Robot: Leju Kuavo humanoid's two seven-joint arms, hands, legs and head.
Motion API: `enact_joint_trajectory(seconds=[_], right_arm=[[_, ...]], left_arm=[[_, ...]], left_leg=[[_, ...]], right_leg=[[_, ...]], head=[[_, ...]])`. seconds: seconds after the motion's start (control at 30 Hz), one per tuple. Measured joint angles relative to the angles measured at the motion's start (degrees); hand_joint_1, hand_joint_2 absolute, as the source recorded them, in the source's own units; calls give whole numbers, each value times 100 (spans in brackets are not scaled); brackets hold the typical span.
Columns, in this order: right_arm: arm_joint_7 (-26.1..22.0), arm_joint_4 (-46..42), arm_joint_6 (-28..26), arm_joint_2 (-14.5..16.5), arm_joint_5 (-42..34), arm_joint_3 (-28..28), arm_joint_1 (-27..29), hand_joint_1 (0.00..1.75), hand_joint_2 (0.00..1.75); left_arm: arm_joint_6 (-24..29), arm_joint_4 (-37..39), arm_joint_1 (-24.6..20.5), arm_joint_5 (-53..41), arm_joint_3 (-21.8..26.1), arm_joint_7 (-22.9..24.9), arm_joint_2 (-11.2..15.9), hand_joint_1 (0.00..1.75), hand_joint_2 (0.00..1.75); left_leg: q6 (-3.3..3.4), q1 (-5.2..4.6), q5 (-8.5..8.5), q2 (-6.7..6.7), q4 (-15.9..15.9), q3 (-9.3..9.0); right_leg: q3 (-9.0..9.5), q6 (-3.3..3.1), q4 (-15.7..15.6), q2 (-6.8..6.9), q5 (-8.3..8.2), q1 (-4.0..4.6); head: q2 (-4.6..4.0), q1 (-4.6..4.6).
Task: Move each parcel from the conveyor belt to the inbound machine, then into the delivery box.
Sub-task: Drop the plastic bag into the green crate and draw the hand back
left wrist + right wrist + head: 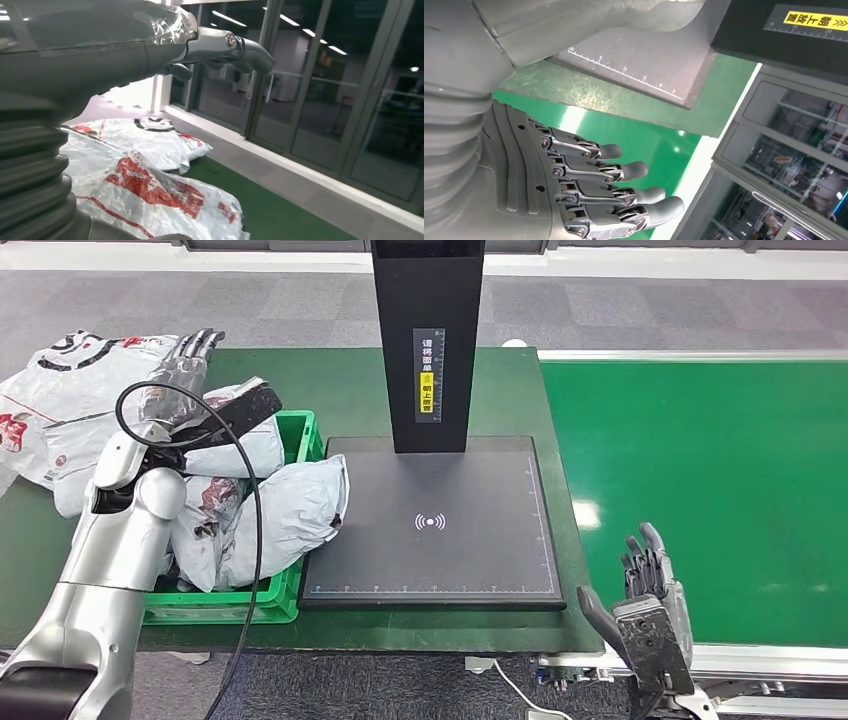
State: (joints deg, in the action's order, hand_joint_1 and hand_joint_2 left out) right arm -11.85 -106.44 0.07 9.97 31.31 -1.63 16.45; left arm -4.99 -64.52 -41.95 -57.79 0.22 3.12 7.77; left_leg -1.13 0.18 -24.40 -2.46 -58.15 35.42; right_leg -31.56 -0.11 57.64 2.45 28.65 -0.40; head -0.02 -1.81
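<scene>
Nearest in the head view, the left arm point(110, 570) is seen rising from the lower edge over the green delivery box point(300, 435), which stands just left of the inbound machine point(432, 525). The left hand point(185, 375) is stretched out flat, its fingers apart and nothing held, above the far end of the box. White and grey parcels point(275, 510) are heaped in the box, one bulging over its rim and touching the machine's dark plate. More flat parcels point(60, 400) with red and black print are spread on the green table left of the box. On the machine's black post a label point(429, 375) carries small Chinese writing, white above and on yellow below; it is too small to be read reliably. A wireless symbol is marked at the middle of the plate. Right of the machine lies the green conveyor belt point(700, 490); the right hand point(650, 600) is held at its near edge, fingers extended and empty.

In the left wrist view, the left hand point(150, 45) is shown with its thumb extended, nothing gripped, above the red-printed parcels point(155, 187) on the table.

In the right wrist view, the right hand point(589, 190) is shown with fingers straight and slightly spread over the belt point(639, 145), beside the machine's ruled plate point(634, 60) and yellow label point(816, 21).
</scene>
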Motion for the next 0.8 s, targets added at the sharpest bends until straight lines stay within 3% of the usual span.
enact_joint_trajectory(seconds=[0.07, 0.2, 0.37, 0.5, 0.8], right_arm=[[-4, 0, 0, 0, -4, 14, 4, 0, 175], [-40, -5, 0, 16, -20, 41, 32, 0, 175], [-232, -137, -9, 157, -60, 170, 90, 0, 175], [-295, -198, -14, 245, -87, 219, 90, 0, 175], [-321, -120, -372, 329, -19, 217, -80, 0, 175]], left_arm=[[-58, -211, 117, 534, -33, -224, 14, 0, 175], [-225, -1070, 758, 2811, -52, -1191, -6, 0, 175], [-134, -2428, 1955, 4341, -159, -2005, -427, 0, 175], [-81, -3017, 2639, 4582, -408, -2047, -845, 0, 175], [-290, -2971, 3243, 4645, -917, -1799, -1559, 0, 175]], left_leg=[[0, 0, 0, 0, 1, -1], [-2, -2, -3, -11, 1, -2], [5, -4, -21, -14, 0, -3], [10, -4, -29, -10, -1, -3], [12, -5, -27, -8, -1, -7]], right_leg=[[2, 0, 0, 0, 0, 0], [-1, -2, 0, -11, 2, -1], [-1, 2, -3, -12, 14, -9], [-2, 11, -7, -5, 23, -10], [12, 14, -7, -3, 18, -10]], head=[[0, 0], [2, 1], [0, 1], [1, 0], [0, 2]])
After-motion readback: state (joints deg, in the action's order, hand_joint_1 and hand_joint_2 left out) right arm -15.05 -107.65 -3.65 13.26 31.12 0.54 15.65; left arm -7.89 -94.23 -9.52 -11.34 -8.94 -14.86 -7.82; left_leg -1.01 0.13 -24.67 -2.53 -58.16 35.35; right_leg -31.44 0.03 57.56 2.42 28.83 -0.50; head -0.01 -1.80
